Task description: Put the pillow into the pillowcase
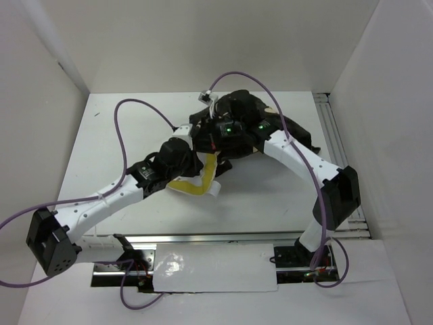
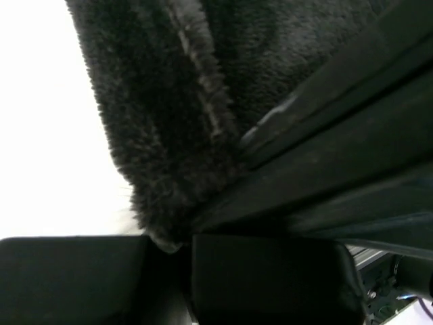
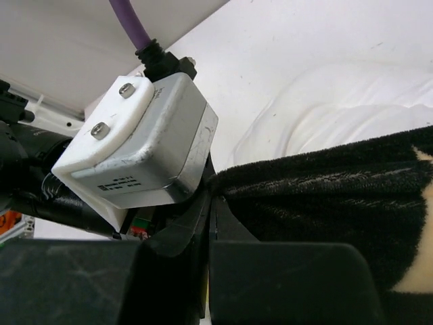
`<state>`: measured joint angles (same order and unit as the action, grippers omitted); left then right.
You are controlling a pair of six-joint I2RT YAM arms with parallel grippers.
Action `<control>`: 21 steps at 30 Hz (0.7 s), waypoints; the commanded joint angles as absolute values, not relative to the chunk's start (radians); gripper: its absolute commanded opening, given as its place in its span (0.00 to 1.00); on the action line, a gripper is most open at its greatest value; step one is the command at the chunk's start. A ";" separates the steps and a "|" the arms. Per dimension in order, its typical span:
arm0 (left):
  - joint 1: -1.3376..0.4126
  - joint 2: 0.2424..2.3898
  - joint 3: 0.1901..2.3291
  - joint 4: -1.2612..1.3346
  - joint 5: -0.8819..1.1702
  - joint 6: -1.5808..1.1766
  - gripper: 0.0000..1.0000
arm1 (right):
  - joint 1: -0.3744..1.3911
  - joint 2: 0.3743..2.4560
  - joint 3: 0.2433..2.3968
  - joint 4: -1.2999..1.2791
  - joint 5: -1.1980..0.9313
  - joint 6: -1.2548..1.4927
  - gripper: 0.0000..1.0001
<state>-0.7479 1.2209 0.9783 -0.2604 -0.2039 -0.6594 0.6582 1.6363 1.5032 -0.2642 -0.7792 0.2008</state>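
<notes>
The dark plush pillowcase lies bunched at the middle back of the table, under both wrists. Part of the pillow, with white fabric and a pale yellow edge, sticks out at its near side. My left gripper is shut on a fold of the pillowcase, which hangs between its fingers. My right gripper is shut on the pillowcase's rim. White pillow shows just beyond that rim. The left wrist's camera box sits close beside my right gripper.
White walls enclose the table on three sides. Purple cables loop over both arms. An aluminium rail runs along the right edge and another along the front, with a white sheet before it.
</notes>
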 commanded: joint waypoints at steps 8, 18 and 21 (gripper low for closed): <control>-0.761 1.191 0.977 -0.023 -0.163 -0.660 0.00 | 0.718 1.516 1.366 -0.298 -0.837 0.198 0.14; -0.779 1.062 0.788 -0.155 -0.089 -0.643 0.08 | 0.709 1.301 1.181 -0.347 -0.634 0.175 0.91; -0.779 1.052 0.848 -0.231 -0.109 -0.643 0.48 | 0.699 1.255 1.192 -0.391 -0.521 0.166 1.00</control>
